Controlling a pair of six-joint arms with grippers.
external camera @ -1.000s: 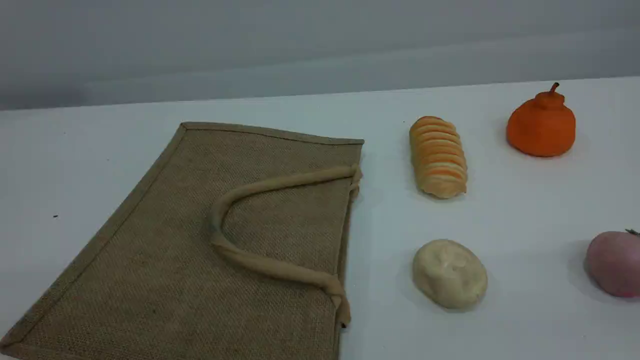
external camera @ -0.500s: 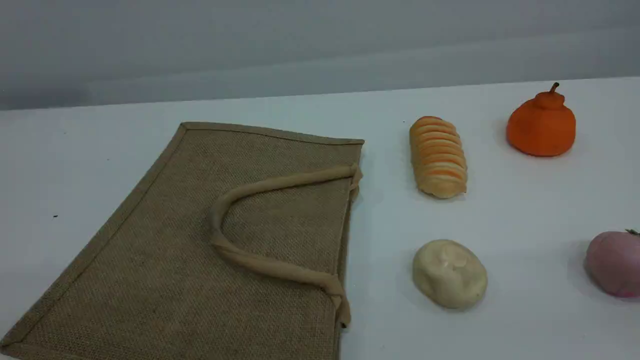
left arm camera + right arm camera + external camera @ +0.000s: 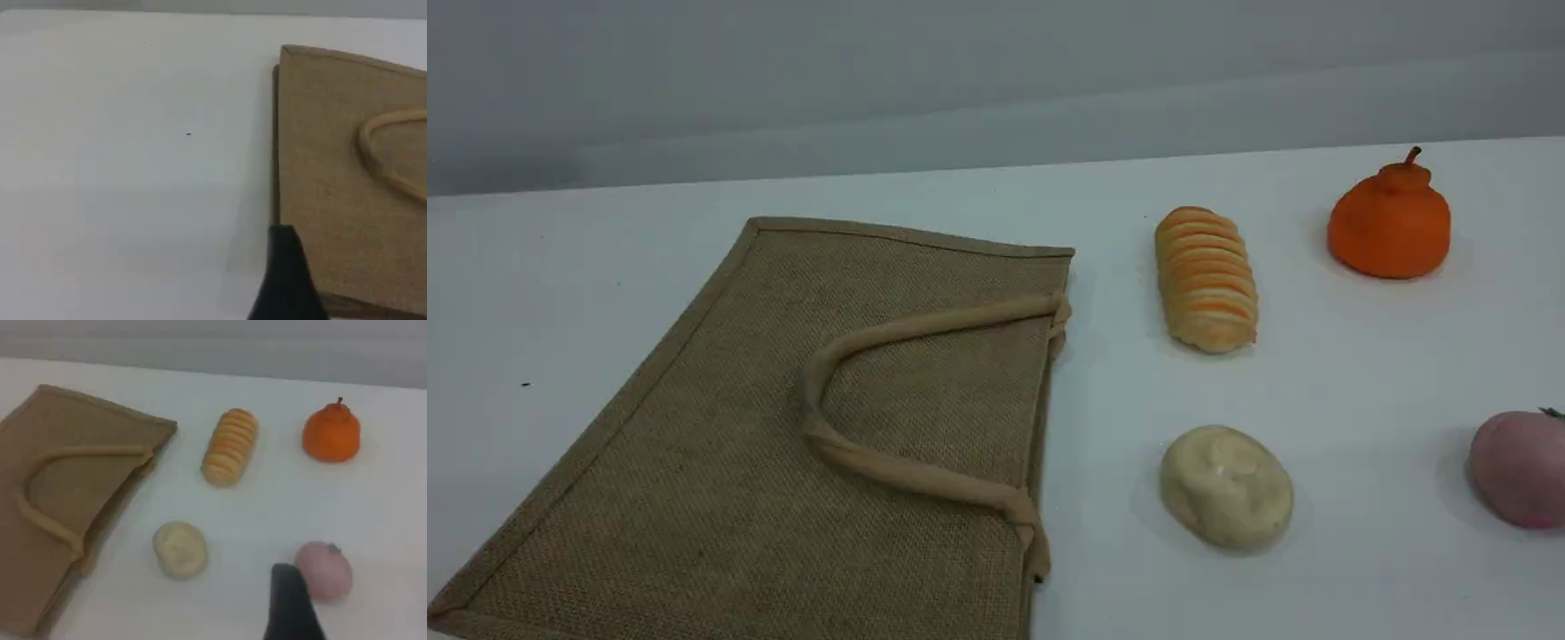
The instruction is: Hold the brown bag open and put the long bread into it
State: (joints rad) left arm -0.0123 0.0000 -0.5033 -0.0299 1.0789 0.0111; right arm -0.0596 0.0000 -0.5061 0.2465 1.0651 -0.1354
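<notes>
Bread [image 3: 1207,279] lies at 3 o'clock of the flat bag [image 3: 783,444] on the worktop [image 3: 1360,373]; it looks light and squashy, best pinched midway across its ridges. Bag's handle [image 3: 889,467] offers a soft lifting point. Both hands, left [image 3: 287,280] and right [image 3: 290,603], hang open and empty.

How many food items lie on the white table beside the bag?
4: ridged striped long bread nearest the bag's far corner, cream round bun in front, orange pumpkin-shaped fruit far right, pink round fruit at the right edge.
</notes>
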